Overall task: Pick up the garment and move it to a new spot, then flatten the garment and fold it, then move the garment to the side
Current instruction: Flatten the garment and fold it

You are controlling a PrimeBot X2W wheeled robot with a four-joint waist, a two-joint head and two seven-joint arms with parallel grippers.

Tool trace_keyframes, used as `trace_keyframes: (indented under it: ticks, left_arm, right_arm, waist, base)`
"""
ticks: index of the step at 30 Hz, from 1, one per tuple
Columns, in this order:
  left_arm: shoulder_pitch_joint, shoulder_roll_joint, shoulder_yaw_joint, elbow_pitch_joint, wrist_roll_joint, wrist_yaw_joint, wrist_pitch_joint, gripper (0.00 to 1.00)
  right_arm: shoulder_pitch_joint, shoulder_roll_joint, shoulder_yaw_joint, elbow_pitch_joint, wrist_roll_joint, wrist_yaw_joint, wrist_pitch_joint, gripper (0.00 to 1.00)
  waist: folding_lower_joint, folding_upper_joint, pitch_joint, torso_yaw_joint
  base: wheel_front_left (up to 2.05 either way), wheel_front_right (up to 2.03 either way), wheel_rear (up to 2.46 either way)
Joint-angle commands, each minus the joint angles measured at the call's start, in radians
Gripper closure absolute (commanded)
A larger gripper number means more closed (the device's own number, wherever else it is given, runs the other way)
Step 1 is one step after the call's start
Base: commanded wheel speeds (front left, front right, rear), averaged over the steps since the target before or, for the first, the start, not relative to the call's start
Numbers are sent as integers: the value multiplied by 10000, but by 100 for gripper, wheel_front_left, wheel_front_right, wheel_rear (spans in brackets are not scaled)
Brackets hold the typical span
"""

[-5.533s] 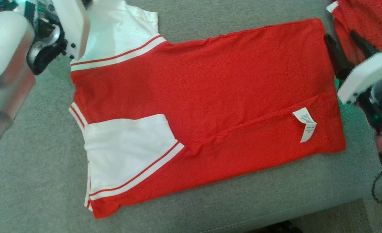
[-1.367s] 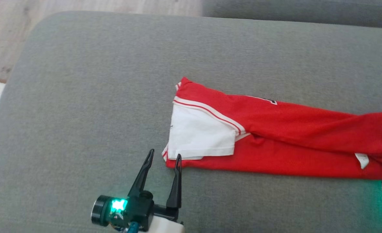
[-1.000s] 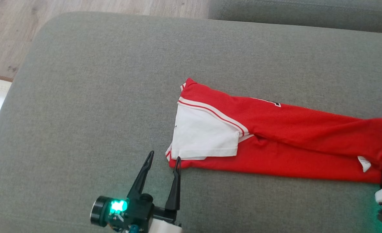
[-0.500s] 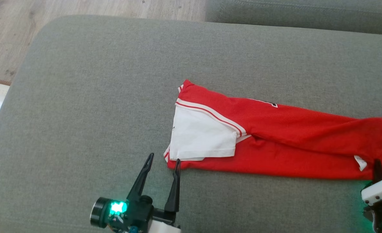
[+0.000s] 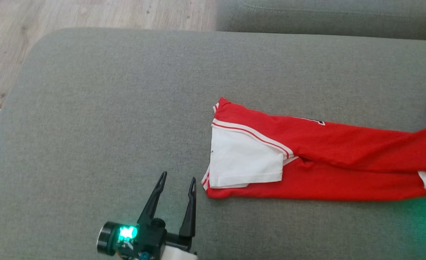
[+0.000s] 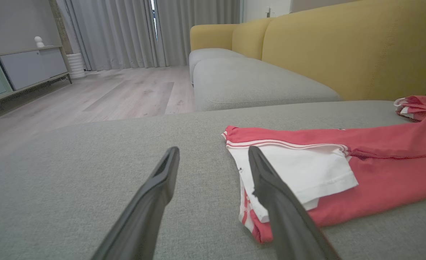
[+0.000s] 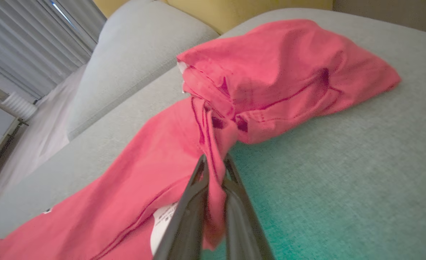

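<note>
R hand (image 7: 215, 161) tight on garment (image 5: 343, 162); L hand (image 5: 178, 177) wide, just beside sleeve (image 5: 245, 163).

— Where is the shirt (image 5: 343, 166)?
— Folded into a long red strip on the grey seat cushion (image 5: 108, 108), running off the right edge. Its white sleeve (image 5: 245, 162) lies on top at the left end.
— And the left gripper (image 5: 178, 176)?
— Low down, fingers spread, tips just beside the shirt's near left corner, not touching. A green light (image 5: 127, 233) glows on its base.
— Beyond the cushion?
— Wooden floor (image 5: 90, 14), upper left.
</note>
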Motion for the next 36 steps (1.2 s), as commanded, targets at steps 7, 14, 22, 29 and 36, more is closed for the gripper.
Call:
trace_keyframes:
  ticks: [7, 14, 22, 29, 36]
  left_arm:
    - [71, -108, 463, -126, 241, -230, -97, 0]
    - [63, -139, 496, 36, 340, -493, -97, 0]
    - [-17, -206, 397, 226, 482, -817, -97, 0]
    - [-58, -182, 473, 322, 553, -940, -97, 0]
    - [-64, -194, 597, 375, 591, -1009, -97, 0]
  right_arm:
    - [-434, 249, 1462, -2753, 162, 73, -90, 100]
    - [-1230, 999, 3678, -3913, -134, 73, 382, 100]
    - [-1889, 1254, 5970, -3205, 245, 73, 464, 100]
    - [-2250, 1267, 8238, -2323, 752, 73, 422, 100]
    - [-2642, 1269, 9699, -1240, 1223, 73, 167, 0]
  waist:
    - [0, 0, -282, -111]
    - [0, 0, -399, 90]
    - [0, 0, -368, 597]
    - [0, 0, -238, 821]
    - [0, 0, -175, 846]
  base:
    - [0, 0, 0]
    - [0, 0, 0]
    - [0, 0, 0]
    - [0, 0, 0]
    - [0, 0, 0]
